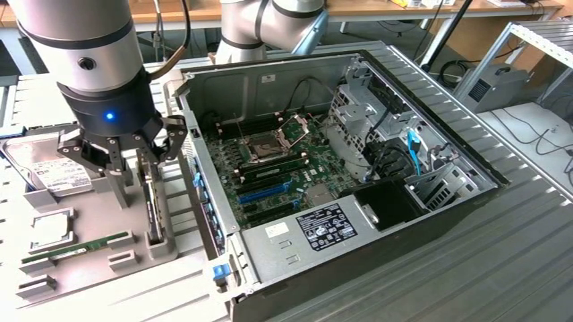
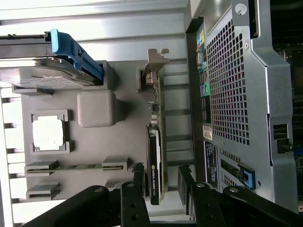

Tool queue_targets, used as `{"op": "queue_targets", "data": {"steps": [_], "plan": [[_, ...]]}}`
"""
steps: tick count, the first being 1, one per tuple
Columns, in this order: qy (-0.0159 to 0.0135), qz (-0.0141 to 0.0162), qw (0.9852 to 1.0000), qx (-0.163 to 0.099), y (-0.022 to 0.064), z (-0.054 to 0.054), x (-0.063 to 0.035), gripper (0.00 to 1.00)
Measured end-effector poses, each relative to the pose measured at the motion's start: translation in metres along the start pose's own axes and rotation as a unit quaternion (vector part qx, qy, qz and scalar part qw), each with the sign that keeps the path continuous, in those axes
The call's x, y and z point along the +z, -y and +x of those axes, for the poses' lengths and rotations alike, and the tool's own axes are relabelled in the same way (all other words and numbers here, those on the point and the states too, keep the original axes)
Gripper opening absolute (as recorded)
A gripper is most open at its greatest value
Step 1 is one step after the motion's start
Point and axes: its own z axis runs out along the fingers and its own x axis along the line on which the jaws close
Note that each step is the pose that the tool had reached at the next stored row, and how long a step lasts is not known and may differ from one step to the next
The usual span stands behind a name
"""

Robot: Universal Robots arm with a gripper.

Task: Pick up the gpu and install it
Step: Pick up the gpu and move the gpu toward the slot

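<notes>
The gpu (image 1: 154, 204) is a thin dark card standing on edge in a grey holder on the parts fixture, just beside the open computer case (image 1: 465, 184). In the wrist view the gpu (image 2: 156, 137) runs lengthwise, with its grey metal bracket at the far end. My gripper (image 1: 134, 164) hangs just above the card with its jaws open. In the wrist view the gripper (image 2: 161, 185) straddles the card's near end, one black fingertip (image 2: 138, 177) on each side, and neither touches it. Nothing is held.
The grey fixture (image 1: 98, 268) also carries a hard drive (image 1: 49, 176), a CPU (image 1: 49, 231) and a green RAM stick (image 1: 76, 248). The case's perforated rear panel (image 2: 236, 94) stands close beside the card. Inside the case lie the motherboard (image 1: 268, 168) and drive cages (image 1: 367, 121).
</notes>
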Motion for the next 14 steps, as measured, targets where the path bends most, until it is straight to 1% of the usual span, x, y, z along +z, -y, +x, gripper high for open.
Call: {"op": "queue_targets", "data": {"steps": [1,3,10,14], "plan": [[0.0,0.0,1.0,0.0,0.0001,0.0,0.0011,0.42],[0.0,0.0,1.0,0.0,0.0003,0.0,0.007,0.42],[0.0,0.0,1.0,0.0,0.0009,0.0,0.019,0.42],[0.0,0.0,1.0,0.0,0.0011,0.001,0.0232,0.42]]}}
